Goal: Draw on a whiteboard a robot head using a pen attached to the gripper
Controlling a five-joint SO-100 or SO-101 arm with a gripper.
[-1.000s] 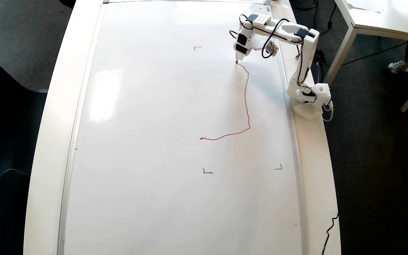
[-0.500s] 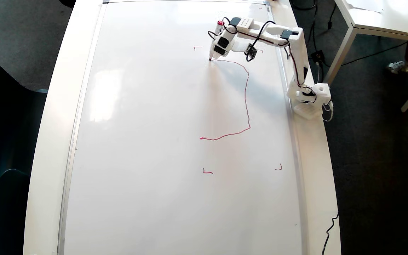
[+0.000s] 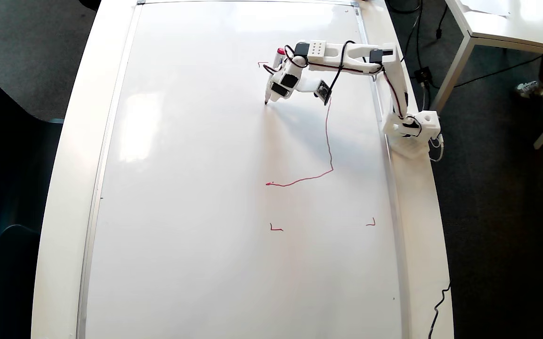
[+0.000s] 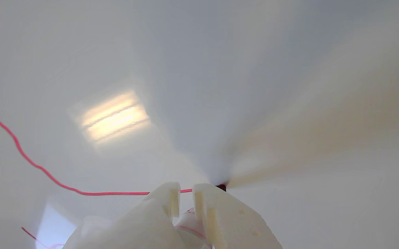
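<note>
Gripping the pen [image 3: 273, 79], the hand [image 4: 185, 193] shows two white fingers [image 4: 208, 207] clenched round its barrel in the wrist view, dark tip touching the whiteboard [image 3: 196, 188]. Beyond runs the red head [image 3: 328, 141] outline (unfinished, open on its left overhead), well apart from the worktop [image 3: 64, 188] rim.
</note>
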